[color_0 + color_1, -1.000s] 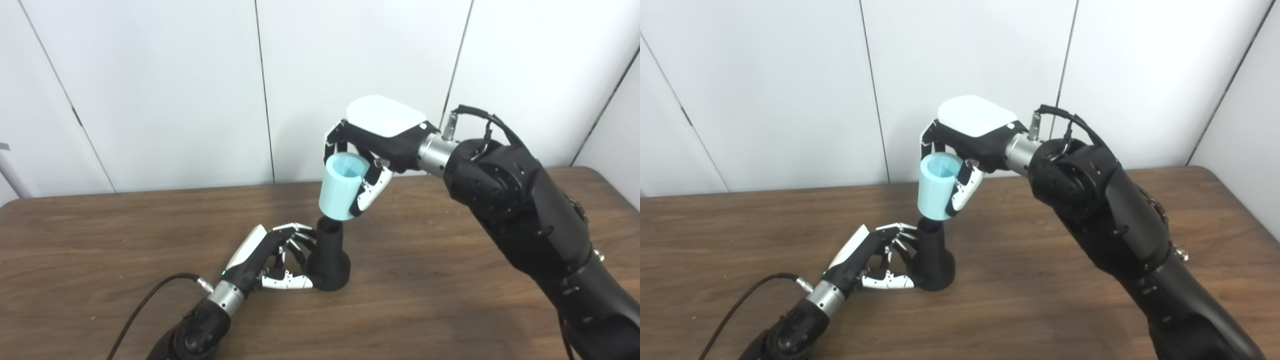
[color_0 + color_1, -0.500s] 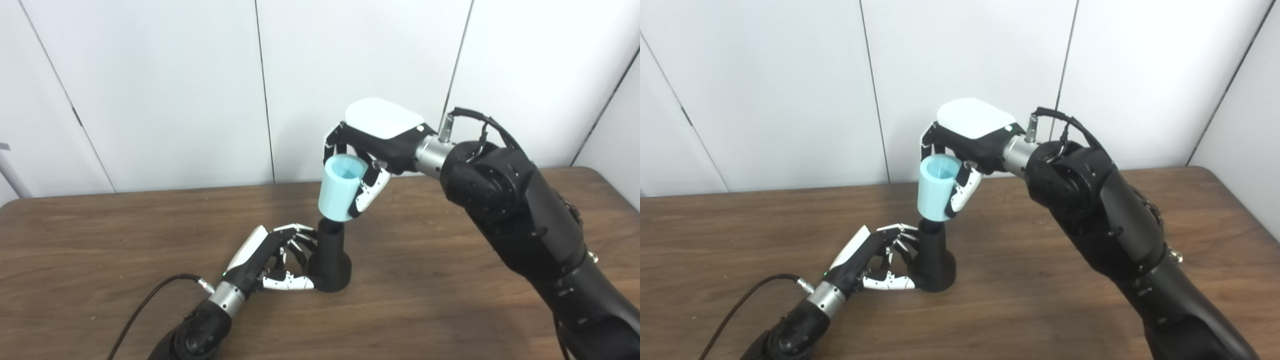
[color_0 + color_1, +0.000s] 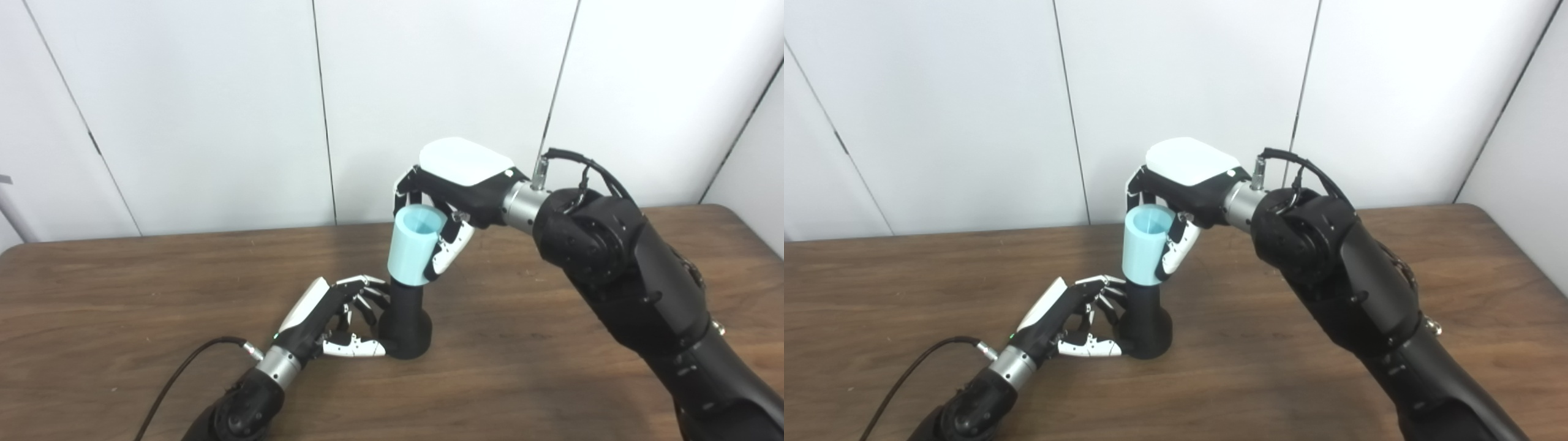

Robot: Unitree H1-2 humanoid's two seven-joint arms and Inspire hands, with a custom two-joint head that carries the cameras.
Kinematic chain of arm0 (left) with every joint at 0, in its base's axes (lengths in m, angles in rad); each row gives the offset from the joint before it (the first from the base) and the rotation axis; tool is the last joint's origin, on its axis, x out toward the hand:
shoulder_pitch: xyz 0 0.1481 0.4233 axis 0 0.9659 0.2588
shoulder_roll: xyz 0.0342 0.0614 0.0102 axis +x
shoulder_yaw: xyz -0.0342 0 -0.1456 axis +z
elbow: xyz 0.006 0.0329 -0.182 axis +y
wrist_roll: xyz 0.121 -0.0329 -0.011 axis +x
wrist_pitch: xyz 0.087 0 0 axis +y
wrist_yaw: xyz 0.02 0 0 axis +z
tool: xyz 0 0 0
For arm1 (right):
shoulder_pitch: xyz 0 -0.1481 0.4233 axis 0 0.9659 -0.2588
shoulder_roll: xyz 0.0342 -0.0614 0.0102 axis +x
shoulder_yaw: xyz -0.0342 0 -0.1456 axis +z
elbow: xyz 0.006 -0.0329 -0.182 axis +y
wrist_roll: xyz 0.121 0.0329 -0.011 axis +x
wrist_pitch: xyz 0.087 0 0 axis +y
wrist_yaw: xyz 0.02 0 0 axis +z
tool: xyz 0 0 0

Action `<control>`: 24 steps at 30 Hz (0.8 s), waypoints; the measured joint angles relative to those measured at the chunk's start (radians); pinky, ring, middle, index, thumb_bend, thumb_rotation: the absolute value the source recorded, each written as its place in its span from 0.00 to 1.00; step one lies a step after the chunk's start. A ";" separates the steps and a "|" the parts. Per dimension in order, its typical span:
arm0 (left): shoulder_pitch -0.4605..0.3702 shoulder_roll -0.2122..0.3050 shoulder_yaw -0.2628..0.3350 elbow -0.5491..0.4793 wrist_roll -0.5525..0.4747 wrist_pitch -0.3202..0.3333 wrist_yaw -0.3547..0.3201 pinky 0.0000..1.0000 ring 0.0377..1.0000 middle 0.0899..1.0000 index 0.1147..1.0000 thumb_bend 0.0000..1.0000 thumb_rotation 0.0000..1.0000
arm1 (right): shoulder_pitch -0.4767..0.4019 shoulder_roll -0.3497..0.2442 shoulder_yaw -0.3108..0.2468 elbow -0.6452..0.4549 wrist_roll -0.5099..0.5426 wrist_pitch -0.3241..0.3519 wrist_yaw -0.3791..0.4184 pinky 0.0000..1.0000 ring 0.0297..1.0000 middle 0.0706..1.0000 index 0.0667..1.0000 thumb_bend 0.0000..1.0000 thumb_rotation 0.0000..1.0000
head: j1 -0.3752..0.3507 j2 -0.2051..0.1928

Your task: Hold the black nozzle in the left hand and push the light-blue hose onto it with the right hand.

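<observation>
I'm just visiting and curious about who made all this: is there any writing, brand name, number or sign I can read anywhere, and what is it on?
None can be read.
Light-blue hose: plain, no print.
Black nozzle: plain, no print.
Right hand: blank white back cover, no logo visible.
Left hand: only a small green light near the wrist, no text.
Table and wall panels: no labels or signs.

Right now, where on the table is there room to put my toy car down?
Bare wood lies at the table's far left, beyond the left hand, and along the back edge by the wall. It is crowded in the middle, where the black nozzle stands under the light-blue hose held by the right hand.
</observation>
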 measured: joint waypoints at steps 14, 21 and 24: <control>0.004 0.000 0.000 -0.006 0.000 0.001 -0.003 0.38 0.46 0.58 0.57 0.86 0.31 | 0.009 0.022 0.006 0.000 0.001 0.029 0.036 0.13 0.19 0.43 0.45 0.53 0.00 | 0.002 0.000; 0.005 0.000 0.000 -0.007 0.003 0.001 -0.003 0.38 0.46 0.58 0.57 0.87 0.31 | 0.012 0.025 0.006 -0.002 0.001 0.037 0.038 0.13 0.19 0.43 0.45 0.53 0.00 | 0.002 0.003; 0.005 0.000 0.000 -0.007 0.003 0.001 -0.003 0.38 0.46 0.58 0.57 0.87 0.31 | 0.012 0.025 0.006 -0.002 0.001 0.038 0.041 0.13 0.19 0.43 0.45 0.53 0.00 | 0.002 0.003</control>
